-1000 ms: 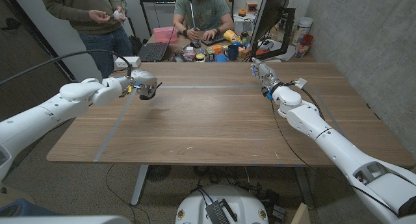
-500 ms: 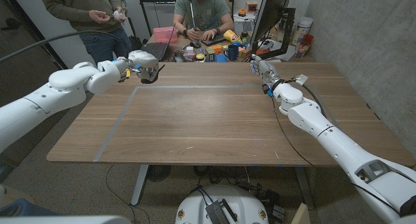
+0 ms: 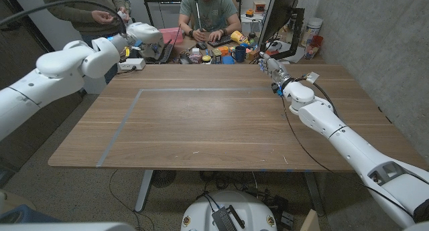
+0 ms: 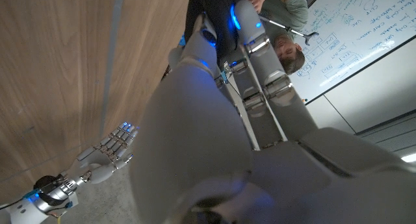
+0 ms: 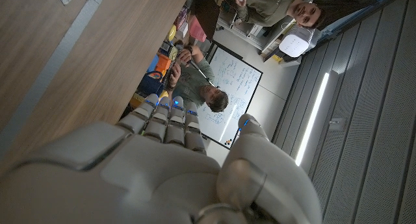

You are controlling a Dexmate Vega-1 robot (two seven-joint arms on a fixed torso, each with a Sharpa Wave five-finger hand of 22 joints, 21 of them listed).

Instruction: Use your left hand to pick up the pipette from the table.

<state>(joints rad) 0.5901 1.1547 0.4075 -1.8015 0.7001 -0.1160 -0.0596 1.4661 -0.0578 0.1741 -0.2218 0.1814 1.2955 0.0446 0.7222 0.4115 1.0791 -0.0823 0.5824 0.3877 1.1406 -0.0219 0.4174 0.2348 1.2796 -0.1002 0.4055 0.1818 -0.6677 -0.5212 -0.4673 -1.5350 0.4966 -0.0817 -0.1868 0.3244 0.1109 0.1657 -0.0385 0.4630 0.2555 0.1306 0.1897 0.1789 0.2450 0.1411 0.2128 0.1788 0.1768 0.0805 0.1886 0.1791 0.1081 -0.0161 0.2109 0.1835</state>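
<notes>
My left hand [image 3: 144, 33] is raised high beyond the table's far left corner, close to a standing person [image 3: 94, 10]. In the left wrist view its fingers [image 4: 250, 29] reach out fairly straight, with something dark held between them and the thumb. I cannot make out the pipette in the hand or on the wooden table [image 3: 214, 130]. My right hand [image 3: 273, 70] hovers over the table's far right part with its fingers stretched out and nothing in them. It is also visible in the left wrist view [image 4: 107, 149] and the right wrist view [image 5: 166, 123].
Grey tape lines [image 3: 124, 120] mark the table's left part. A laptop [image 3: 157, 52], boxes and cups [image 3: 224, 55] crowd the desk behind the far edge, where a seated person [image 3: 208, 13] works. A dark monitor [image 3: 278, 17] stands at the back right.
My left hand, curled around something dark, has risen from low over the table's left part up and away to the far left corner. The right hand has barely shifted.
</notes>
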